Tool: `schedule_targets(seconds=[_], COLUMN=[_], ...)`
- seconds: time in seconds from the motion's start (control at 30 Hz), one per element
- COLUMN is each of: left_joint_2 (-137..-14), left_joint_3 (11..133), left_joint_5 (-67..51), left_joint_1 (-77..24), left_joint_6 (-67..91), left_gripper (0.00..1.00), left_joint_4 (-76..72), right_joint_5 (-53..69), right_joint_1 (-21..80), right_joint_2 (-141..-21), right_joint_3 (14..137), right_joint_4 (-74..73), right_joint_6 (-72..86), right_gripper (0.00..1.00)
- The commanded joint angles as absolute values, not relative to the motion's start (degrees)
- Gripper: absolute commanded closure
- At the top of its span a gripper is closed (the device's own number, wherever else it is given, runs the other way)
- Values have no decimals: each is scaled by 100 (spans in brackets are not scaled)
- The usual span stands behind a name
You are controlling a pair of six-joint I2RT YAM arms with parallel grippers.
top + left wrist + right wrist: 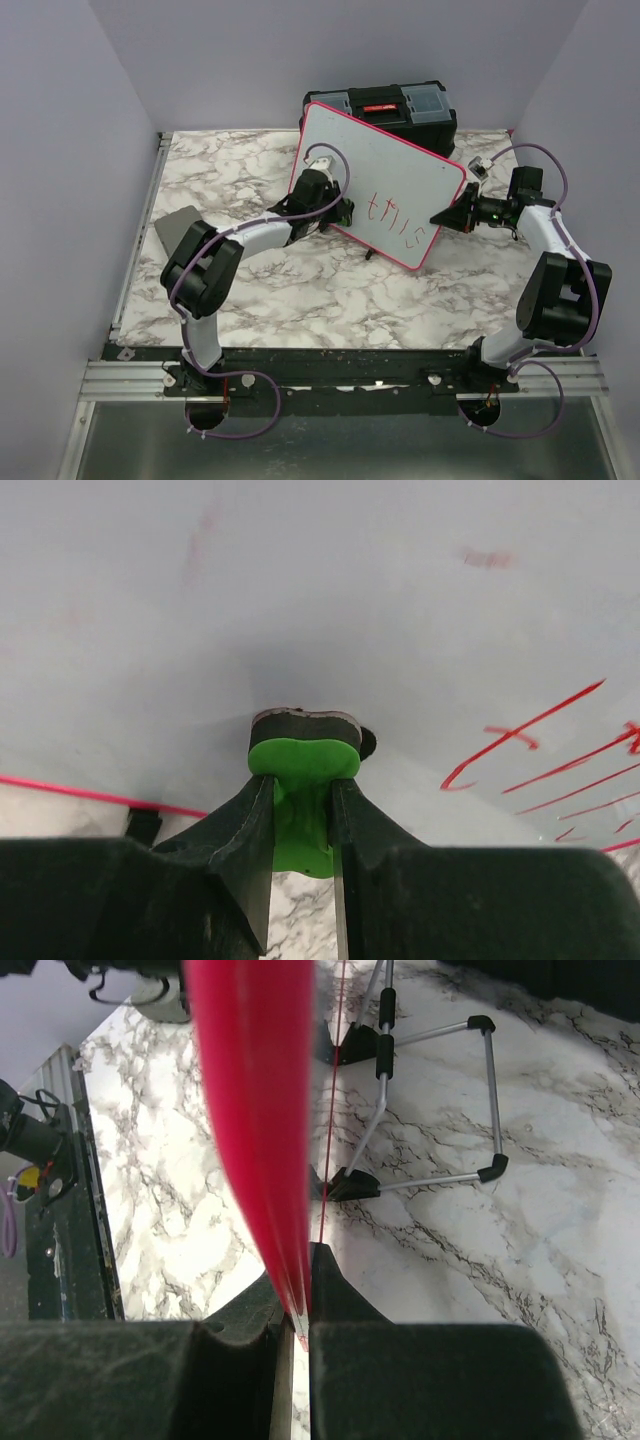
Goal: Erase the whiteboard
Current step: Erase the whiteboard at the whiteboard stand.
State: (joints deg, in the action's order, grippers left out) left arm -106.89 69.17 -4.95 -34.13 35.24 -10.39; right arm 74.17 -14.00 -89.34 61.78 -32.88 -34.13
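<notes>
Overhead, whiteboard (380, 170) stands tilted on worktop (300, 290), betw. both arms. L wrist: left end effector (302, 780) clamped on green eraser (303, 752), its pad touching whiteboard ahead, red writing (540, 745) to right. R wrist: right end effector (298, 1305) nips whiteboard's pink edge.

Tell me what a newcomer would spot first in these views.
The pink-rimmed whiteboard stands tilted mid-table in front of a black toolbox, with red handwriting on its lower right part. The left gripper clamps a green eraser against the board's white face, left of the writing. The right gripper is shut on the board's right rim.
</notes>
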Motion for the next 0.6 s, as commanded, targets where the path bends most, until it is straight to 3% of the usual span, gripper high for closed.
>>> schedule_targets(seconds=[0.0,0.3,0.57], left_joint_2=[-10907,-10796,-10758], left_joint_3=[6416,6524,7381], left_joint_5=[-527,-509,-454], left_joint_1=[-3703,-3836,-3393], left_joint_6=[3680,3668,3393], left_gripper=[100,100,100], left_joint_4=[-989,-809,-206], right_joint_5=[7919,7939,7945], right_joint_1=[-1318,-1318,-1318], right_joint_2=[-8930,-8879,-8851], right_joint_3=[6330,6328,6337], right_joint_4=[-3647,-3665,-3691], right_joint_6=[-3453,-3462,-3480], right_gripper=[99,99,99])
